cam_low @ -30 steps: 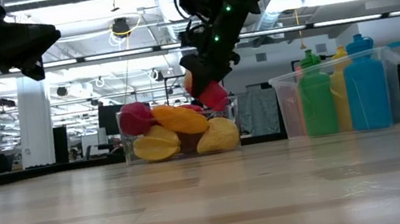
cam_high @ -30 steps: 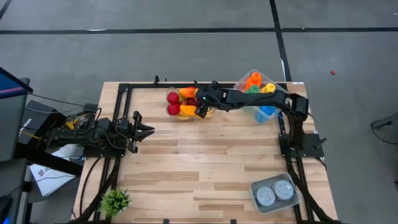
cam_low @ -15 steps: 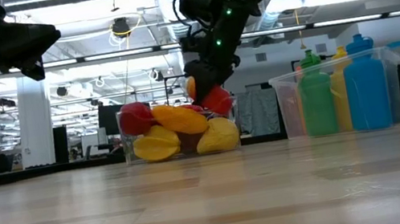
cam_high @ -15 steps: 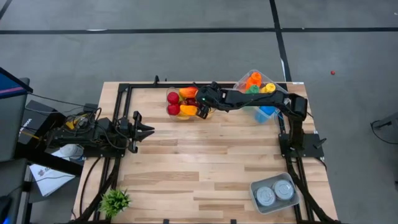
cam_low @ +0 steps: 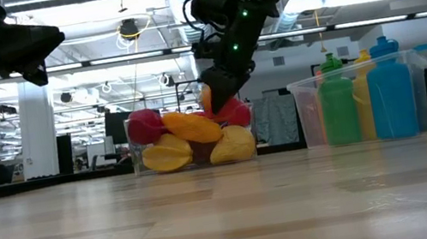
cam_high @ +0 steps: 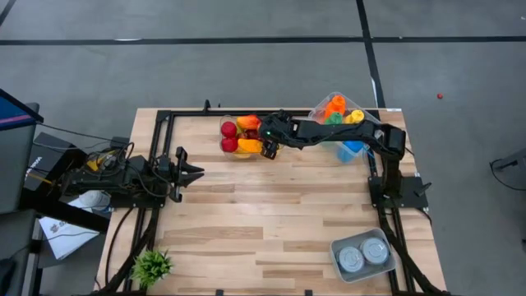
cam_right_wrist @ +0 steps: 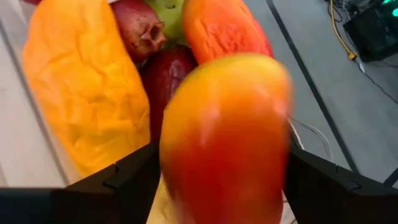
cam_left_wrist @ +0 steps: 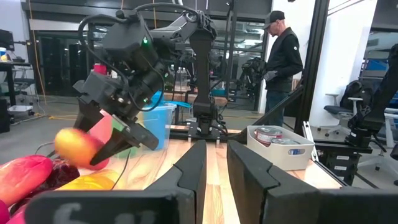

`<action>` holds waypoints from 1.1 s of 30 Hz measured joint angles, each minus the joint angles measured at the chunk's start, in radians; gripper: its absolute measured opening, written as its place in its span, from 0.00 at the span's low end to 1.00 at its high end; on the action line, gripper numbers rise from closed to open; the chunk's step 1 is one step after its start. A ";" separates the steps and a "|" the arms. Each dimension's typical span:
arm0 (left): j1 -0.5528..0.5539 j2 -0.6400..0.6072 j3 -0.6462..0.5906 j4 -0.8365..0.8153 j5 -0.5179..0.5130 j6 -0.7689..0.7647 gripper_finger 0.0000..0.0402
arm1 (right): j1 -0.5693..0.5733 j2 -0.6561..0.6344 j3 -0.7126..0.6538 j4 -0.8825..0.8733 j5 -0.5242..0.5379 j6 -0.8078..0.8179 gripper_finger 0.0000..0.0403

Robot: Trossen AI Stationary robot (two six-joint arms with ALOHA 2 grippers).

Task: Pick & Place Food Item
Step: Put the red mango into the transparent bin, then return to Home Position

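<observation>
The left tool (cam_high: 191, 172) waits at the desk's (cam_high: 271, 230) left edge, fingers parted and empty. The clear fruit bin (cam_high: 240, 140) stands at the desk's far edge, piled with red and yellow fruit. The right tool (cam_high: 268, 148) hovers at the bin's right end, opening around an orange-red mango (cam_right_wrist: 227, 140); its jaws are spread wide. Judged step: placing in. Release the mango into the bin. Open the grip gently, as the rounded skin may slip. Avoid dragging neighbouring fruit.
</observation>
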 joint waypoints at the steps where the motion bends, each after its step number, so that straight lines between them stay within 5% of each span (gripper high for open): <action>1: 0.000 0.000 0.000 0.000 0.000 0.000 0.13 | 0.003 0.000 0.000 0.000 -0.001 -0.007 0.74; 10: 0.000 0.000 0.000 0.000 0.000 0.000 0.13 | 0.017 -0.002 0.000 0.000 0.002 -0.018 0.93; 20: 0.000 0.000 0.000 0.000 0.000 0.000 0.13 | 0.086 -0.080 0.201 -0.248 0.002 -0.044 0.90; 33: 0.000 0.000 0.000 0.007 0.000 0.000 0.13 | 0.308 -0.680 0.274 -0.575 0.036 0.088 0.68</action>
